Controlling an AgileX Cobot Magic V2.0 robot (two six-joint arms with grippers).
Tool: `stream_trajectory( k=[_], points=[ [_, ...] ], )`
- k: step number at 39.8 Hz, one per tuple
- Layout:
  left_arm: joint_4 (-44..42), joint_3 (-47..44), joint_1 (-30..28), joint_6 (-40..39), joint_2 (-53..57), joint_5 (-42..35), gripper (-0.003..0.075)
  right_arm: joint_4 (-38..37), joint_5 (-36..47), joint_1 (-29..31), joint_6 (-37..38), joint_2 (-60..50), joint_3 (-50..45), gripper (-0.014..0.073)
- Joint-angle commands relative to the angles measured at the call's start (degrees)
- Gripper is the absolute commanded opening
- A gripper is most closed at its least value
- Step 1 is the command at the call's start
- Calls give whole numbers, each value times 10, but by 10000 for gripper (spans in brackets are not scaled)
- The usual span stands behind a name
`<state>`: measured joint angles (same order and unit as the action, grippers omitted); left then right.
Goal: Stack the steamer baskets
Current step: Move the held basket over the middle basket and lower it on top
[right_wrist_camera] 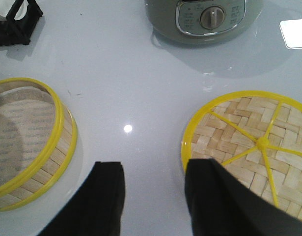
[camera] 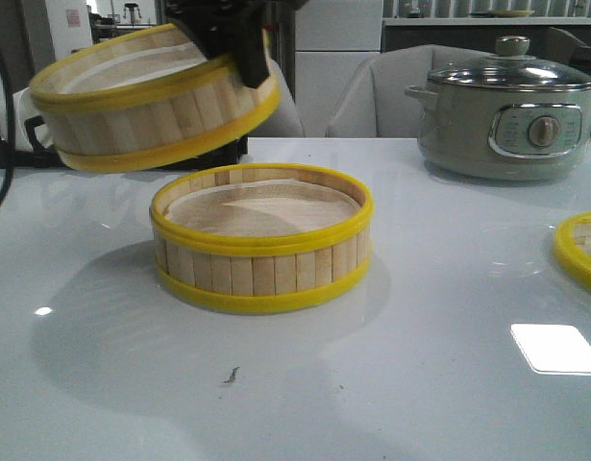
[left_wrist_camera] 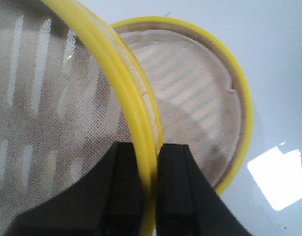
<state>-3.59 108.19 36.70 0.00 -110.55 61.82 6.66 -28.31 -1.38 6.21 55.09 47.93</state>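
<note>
My left gripper (camera: 249, 60) is shut on the yellow rim of a bamboo steamer basket (camera: 151, 101) and holds it tilted in the air, up and to the left of a second basket (camera: 261, 240) that rests on the table. In the left wrist view my fingers (left_wrist_camera: 126, 167) pinch the held basket's rim (left_wrist_camera: 141, 118), with the resting basket (left_wrist_camera: 200, 93) below. My right gripper (right_wrist_camera: 153, 169) is open and empty over bare table, between the resting basket (right_wrist_camera: 28, 142) and the woven yellow-rimmed lid (right_wrist_camera: 254, 142). The lid lies flat at the table's right edge (camera: 581, 248).
A grey-green electric pot (camera: 506, 110) with a glass lid stands at the back right, also in the right wrist view (right_wrist_camera: 205, 19). A black rack (right_wrist_camera: 15, 22) sits at the back left. The table (camera: 420, 384) is white and glossy.
</note>
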Motion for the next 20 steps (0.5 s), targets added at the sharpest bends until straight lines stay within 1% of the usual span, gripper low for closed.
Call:
stream_trajectory(
  k=[1, 10, 16, 20],
  points=[
    [-14, 23, 30, 5, 23, -25, 94, 2, 43, 2, -4, -5, 21, 414],
    [-12, 23, 68, 6, 5, -39, 94, 2, 43, 2, -4, -5, 21, 414],
    [-2, 23, 78, 6, -6, -51, 94, 2, 43, 2, -4, -5, 21, 414],
    [22, 23, 78, 6, -17, -53, 94, 2, 43, 2, -4, -5, 21, 414]
  ],
)
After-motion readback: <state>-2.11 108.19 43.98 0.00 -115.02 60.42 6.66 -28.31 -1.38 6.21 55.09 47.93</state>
